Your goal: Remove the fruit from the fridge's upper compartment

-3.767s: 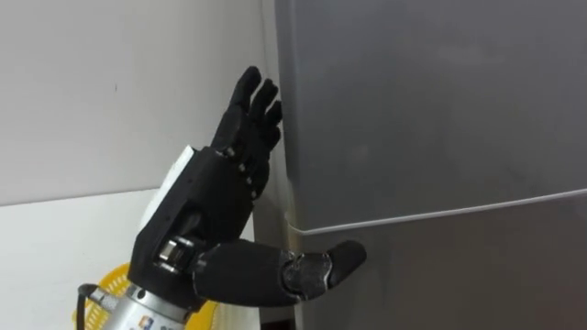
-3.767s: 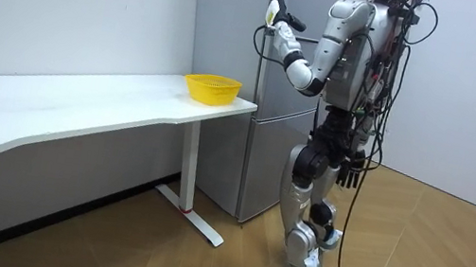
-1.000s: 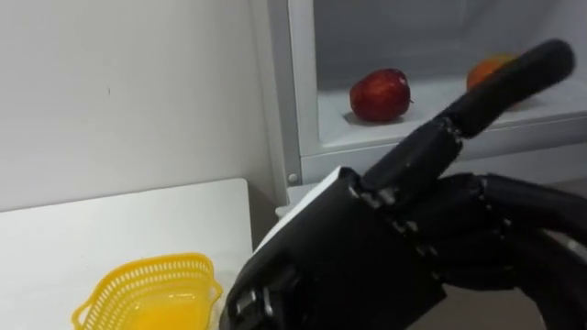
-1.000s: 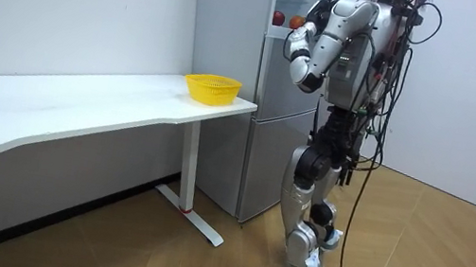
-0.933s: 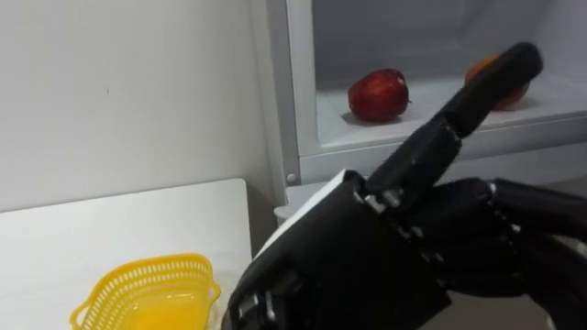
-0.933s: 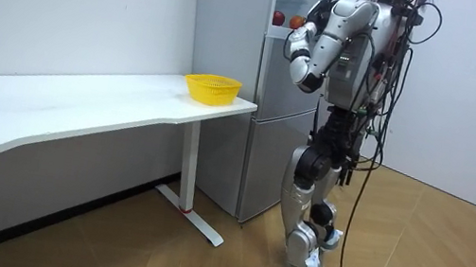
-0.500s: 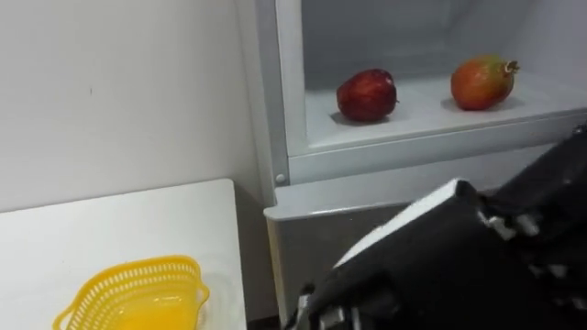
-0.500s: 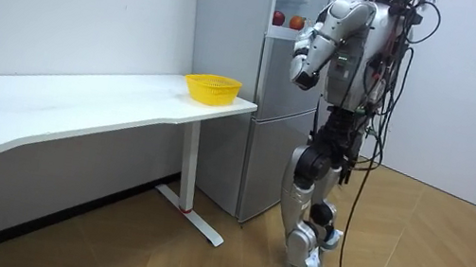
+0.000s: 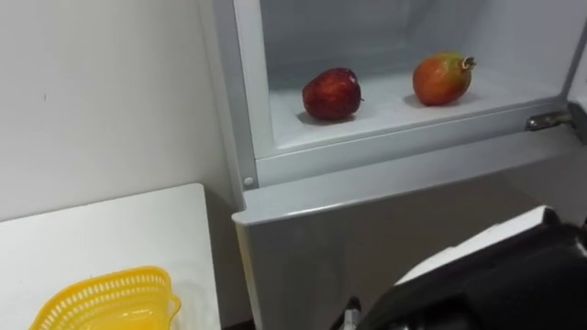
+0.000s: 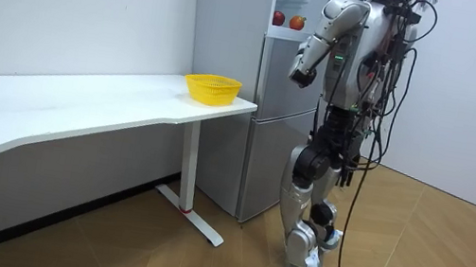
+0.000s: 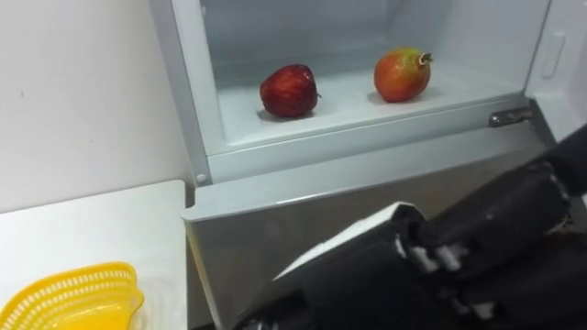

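Red apple (image 9: 331, 93) and pomegranate (image 9: 443, 79) sat loose on the fridge shelf (image 9: 385, 115). A clumsy nudge from the left hand (image 11: 390, 275), which was open, might have rolled either off.

The lower edge cuts off the left hand (image 11: 385, 284) and the yellow basket (image 9: 101, 295).

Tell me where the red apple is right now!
The red apple sits on the white shelf inside the open upper fridge, near the left eye view's top middle, apart from the orange-red fruit on its right.
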Motion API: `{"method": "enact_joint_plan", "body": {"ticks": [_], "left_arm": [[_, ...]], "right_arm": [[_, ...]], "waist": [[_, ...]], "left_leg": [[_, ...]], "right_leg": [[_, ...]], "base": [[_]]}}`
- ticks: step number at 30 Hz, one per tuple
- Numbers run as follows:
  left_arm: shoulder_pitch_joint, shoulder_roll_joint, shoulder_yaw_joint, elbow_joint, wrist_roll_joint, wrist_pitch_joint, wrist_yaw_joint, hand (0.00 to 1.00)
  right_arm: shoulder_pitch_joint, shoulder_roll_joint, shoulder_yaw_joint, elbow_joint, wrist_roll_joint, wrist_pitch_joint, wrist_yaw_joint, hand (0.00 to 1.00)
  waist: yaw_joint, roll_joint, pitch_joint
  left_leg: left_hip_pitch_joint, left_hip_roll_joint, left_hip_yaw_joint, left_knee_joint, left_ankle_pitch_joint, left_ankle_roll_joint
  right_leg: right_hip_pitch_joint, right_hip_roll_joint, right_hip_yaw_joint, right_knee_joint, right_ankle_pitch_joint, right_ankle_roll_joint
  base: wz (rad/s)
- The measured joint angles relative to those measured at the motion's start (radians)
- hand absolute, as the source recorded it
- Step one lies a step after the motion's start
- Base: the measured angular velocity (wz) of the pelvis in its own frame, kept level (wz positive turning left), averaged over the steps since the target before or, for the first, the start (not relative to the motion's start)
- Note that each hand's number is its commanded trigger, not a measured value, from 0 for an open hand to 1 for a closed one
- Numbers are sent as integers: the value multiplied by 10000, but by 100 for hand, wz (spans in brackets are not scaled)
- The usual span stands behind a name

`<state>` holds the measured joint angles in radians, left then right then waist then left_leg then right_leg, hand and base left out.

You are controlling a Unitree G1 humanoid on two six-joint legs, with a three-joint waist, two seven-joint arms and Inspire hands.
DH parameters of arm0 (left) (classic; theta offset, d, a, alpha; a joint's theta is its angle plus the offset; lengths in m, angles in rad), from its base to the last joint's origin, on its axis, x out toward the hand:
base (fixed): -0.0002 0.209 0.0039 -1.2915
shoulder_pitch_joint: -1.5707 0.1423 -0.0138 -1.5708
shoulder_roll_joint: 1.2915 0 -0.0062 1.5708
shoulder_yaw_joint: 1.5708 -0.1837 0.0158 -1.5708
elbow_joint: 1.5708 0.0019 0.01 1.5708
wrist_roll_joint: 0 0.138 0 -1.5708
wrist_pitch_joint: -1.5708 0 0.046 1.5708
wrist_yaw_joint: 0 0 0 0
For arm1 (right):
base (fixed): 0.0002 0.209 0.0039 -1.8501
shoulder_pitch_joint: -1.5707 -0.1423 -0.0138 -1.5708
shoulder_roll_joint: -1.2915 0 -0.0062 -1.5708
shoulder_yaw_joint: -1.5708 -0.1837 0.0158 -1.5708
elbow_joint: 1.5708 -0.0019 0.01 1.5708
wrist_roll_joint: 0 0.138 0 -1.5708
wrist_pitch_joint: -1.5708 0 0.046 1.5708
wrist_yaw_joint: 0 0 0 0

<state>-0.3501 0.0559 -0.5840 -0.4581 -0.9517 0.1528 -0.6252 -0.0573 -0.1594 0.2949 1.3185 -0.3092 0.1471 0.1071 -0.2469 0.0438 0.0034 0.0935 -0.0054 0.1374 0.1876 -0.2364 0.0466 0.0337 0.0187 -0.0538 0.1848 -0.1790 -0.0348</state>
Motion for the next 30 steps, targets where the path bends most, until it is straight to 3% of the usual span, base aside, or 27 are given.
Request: {"method": "enact_joint_plan", "body": {"ticks": [11,18,23,30], "left_arm": [[-67,-79,-172,66,-49,0,74,0],[-586,-100,-303,154,-218,8,232,0],[-1110,-482,-326,173,-292,8,250,0],[-1659,-668,-323,176,-292,7,334,0]], "right_arm": [[-41,11,120,-7,56,68,-127,0],[-51,-33,172,-31,149,67,70,0],[-127,-54,192,40,225,60,62,0],[-127,-43,193,60,345,1,62,0]], "waist": [[-131,32,-1],[-295,111,21],[-304,138,13],[-491,96,40]], "left_leg": [[-4,7,147,4,0,0],[-5,10,219,7,0,0],[-20,20,275,4,0,0],[39,29,425,-7,0,0]], "right_leg": [[-3,-2,24,-7,0,0],[-9,-3,25,-13,0,0],[-151,21,140,13,0,-1],[-148,41,289,10,0,-1]], "base": [[0],[0],[-6],[-8]]}}
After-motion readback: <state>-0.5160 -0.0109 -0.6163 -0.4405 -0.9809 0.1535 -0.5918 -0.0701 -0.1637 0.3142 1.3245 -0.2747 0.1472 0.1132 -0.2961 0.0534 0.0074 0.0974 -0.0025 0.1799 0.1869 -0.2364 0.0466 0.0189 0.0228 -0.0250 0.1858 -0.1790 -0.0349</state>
